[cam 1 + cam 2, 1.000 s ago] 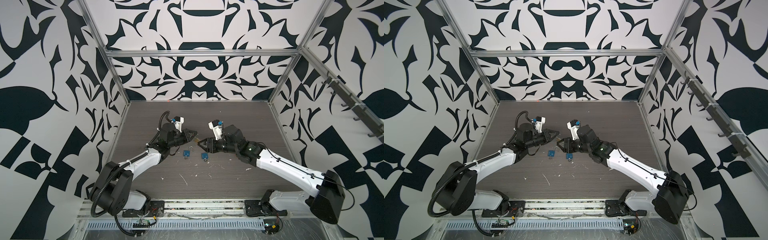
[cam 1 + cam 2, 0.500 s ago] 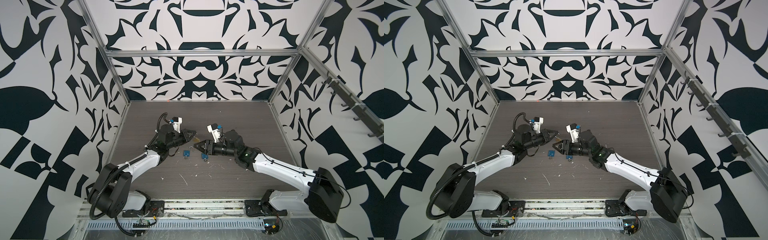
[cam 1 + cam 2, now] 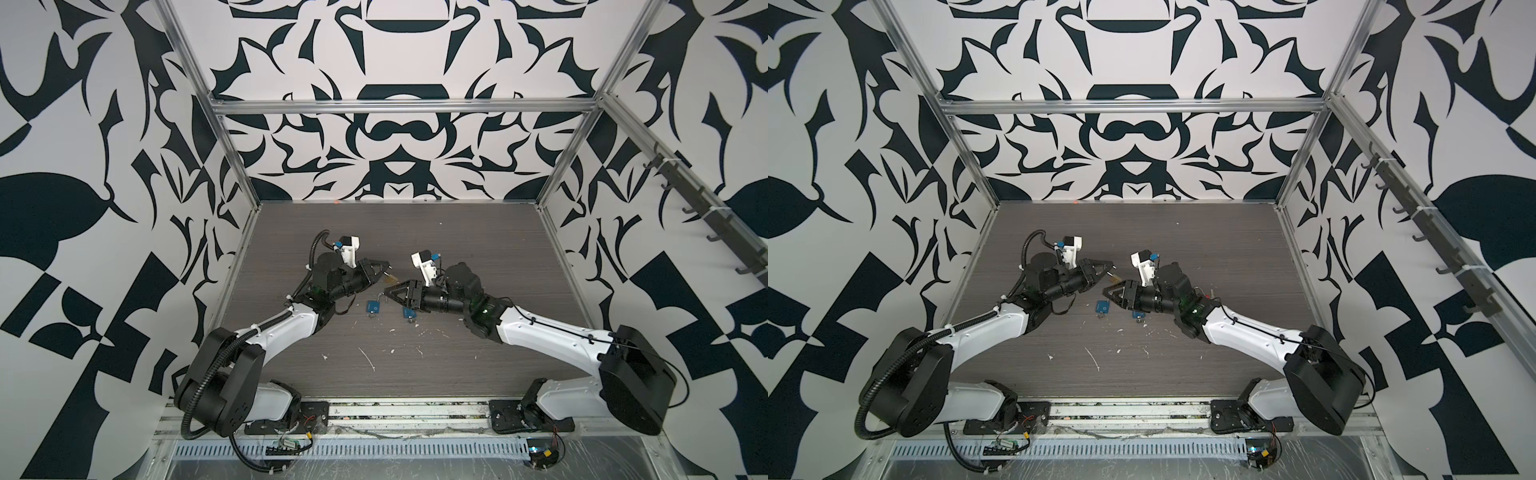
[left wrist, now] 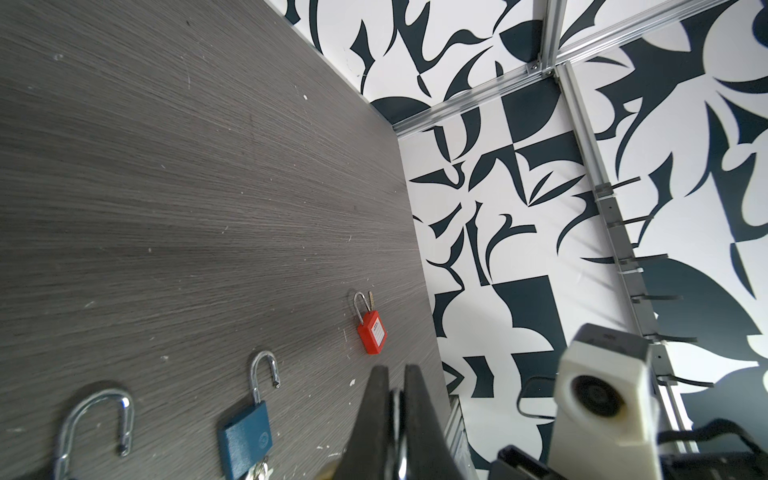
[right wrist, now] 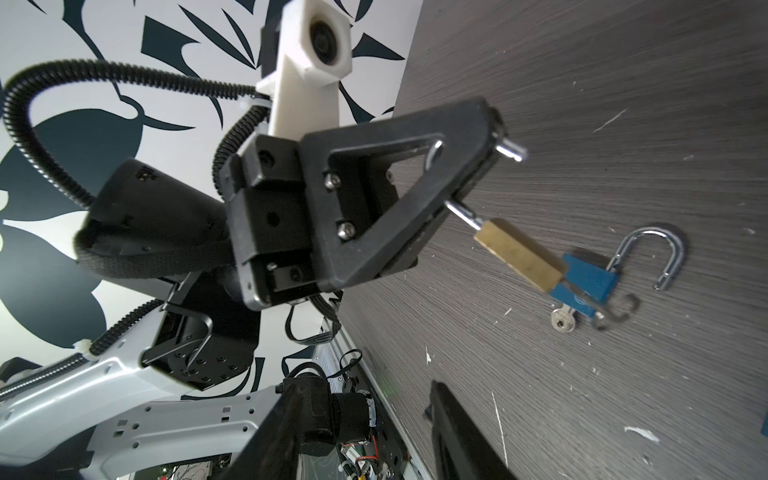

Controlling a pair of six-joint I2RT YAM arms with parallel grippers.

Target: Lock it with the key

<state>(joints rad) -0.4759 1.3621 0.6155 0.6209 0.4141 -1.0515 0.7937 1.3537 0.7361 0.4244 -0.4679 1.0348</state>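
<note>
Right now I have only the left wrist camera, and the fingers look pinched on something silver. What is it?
Observer: The right wrist view shows the left gripper shut on a brass padlock, clamped on its shackle; the body sticks out past the fingers.
Operator: Does the other arm have a key?
Observer: No. The right gripper is open and empty, close to the brass padlock, well above the table.
</note>
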